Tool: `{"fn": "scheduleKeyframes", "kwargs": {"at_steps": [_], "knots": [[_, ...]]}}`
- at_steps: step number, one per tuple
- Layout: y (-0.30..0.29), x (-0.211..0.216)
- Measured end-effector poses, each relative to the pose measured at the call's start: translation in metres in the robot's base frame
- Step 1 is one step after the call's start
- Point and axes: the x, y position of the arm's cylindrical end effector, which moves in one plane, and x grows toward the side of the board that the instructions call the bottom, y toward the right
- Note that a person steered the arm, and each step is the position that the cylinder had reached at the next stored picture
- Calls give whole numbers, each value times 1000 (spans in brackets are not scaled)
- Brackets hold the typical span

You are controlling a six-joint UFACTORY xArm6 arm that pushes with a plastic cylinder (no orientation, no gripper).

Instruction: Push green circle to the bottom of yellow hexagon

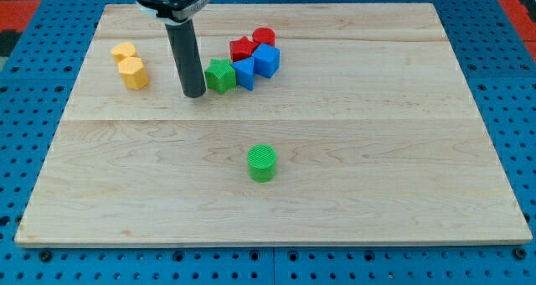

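The green circle stands alone on the wooden board, below the middle. Two yellow blocks sit at the view's upper left: one above and a hexagon-like one just below it, touching. My tip rests on the board between the yellow blocks and the block cluster, just left of a green star-shaped block. It is well above and left of the green circle.
A cluster sits right of my tip: the green block, two blue blocks, a red block and a red cylinder. The board's edges drop to a blue perforated surface.
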Motion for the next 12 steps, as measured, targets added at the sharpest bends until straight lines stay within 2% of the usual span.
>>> {"fn": "scheduleKeyframes", "kwargs": {"at_steps": [2,4,5,7,8,9,10,11,12], "knots": [[-10,43],[-10,44],[-23,75],[120,67],[123,142],[42,145],[31,153],[26,179],[-60,194]]}}
